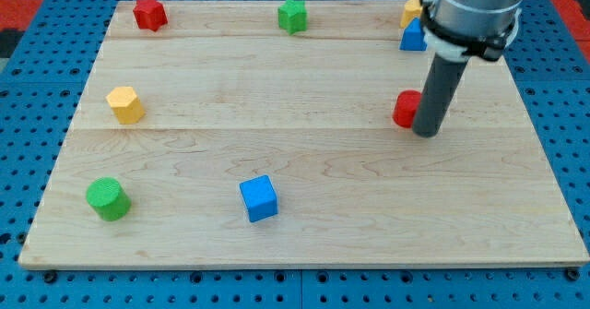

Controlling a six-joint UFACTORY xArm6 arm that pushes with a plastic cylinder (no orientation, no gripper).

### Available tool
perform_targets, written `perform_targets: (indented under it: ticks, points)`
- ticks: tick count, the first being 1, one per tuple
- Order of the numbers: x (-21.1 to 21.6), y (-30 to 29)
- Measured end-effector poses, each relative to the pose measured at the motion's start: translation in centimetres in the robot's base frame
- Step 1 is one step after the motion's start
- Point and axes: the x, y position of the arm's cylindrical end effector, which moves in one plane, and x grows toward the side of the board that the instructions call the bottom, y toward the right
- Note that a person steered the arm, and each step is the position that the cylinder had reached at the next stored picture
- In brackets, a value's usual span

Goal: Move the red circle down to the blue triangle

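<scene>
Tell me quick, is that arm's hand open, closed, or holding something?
No hand here: the arm ends in a rod, holding nothing.
My tip sits right beside the red circle, on the view's right.

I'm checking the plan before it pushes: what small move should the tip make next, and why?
Probably slide my tip round to the view's bottom side of the red circle. It now sits at the circle's right side, while the blue triangle lies toward the view's top, so pushing from here would miss.
</scene>
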Motion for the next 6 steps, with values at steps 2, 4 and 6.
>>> perform_targets:
  ticks: [2, 4, 6]
  points:
    - [-1.7, 1.6]
    - [-1.5, -5.7]
    - [-7.6, -0.8]
